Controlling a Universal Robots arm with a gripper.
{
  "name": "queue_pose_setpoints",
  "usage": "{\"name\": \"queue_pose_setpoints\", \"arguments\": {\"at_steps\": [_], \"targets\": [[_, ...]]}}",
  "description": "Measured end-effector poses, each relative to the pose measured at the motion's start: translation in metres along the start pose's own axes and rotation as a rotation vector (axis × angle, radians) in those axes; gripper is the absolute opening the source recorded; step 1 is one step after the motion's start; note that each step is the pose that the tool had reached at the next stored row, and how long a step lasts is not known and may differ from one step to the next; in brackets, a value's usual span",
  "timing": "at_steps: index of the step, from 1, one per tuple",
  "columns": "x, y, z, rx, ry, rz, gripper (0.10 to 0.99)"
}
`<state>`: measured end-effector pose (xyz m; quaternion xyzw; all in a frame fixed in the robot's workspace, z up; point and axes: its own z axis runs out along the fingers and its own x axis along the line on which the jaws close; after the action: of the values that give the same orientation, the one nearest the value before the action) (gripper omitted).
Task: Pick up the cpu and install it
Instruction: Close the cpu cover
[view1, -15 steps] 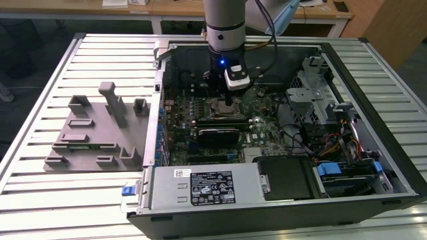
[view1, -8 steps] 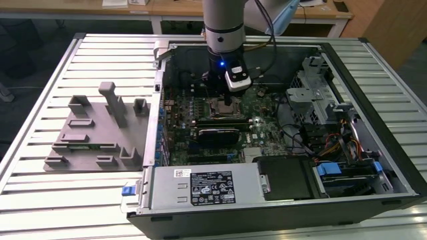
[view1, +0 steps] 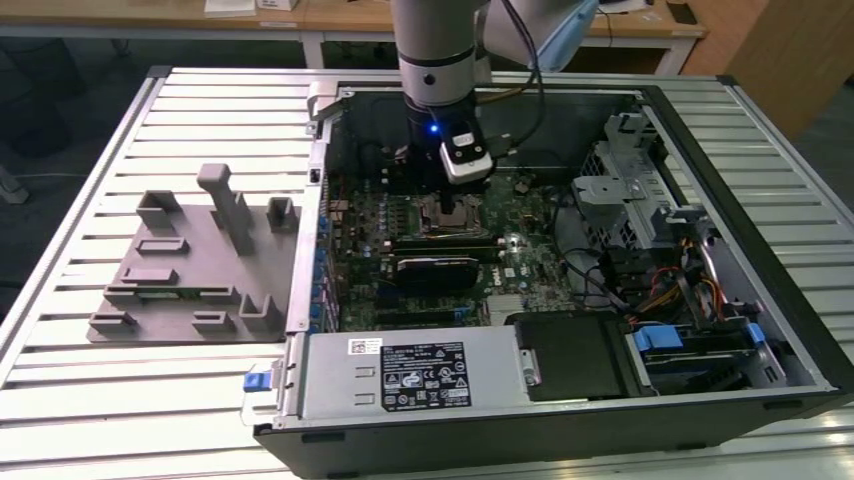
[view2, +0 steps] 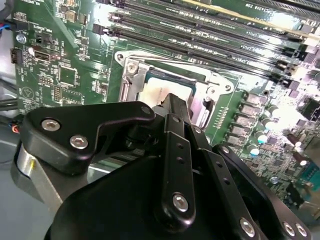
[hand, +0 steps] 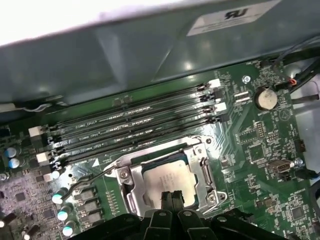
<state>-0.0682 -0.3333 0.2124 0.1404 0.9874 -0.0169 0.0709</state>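
In the motherboard socket (hand: 204, 175), cpu (hand: 161, 179) lying flat, tool (hand: 170, 195) closed over it.

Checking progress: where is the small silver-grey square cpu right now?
In the first wrist view the silver-grey square cpu lies in the metal-framed socket on the green motherboard, beside the black memory slots, right by the hand.

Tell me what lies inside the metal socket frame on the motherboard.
The cpu lies flat inside the socket frame, metal top up. The gripper covers one edge of it, so that part cannot be seen.
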Motion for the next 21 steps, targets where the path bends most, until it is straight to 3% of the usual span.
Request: {"name": "queue_pose_setpoints", "arguments": {"at_steps": [7,8,10,14,15,21], "targets": [[0.0006,-0.0002,0.0009,0.009,0.0005,-0.016,0.106],[0.0007,-0.0002,0.0013,0.012,0.0092,-0.017,0.106],[0.0008,-0.0002,0.0020,0.020,0.0344,-0.019,0.106],[0.0010,-0.0002,0.0031,0.037,0.0916,-0.025,0.106],[0.0010,-0.0002,0.0034,0.041,0.1025,-0.026,0.106],[0.0010,-0.0002,0.0036,0.040,0.1035,-0.027,0.106]]}}
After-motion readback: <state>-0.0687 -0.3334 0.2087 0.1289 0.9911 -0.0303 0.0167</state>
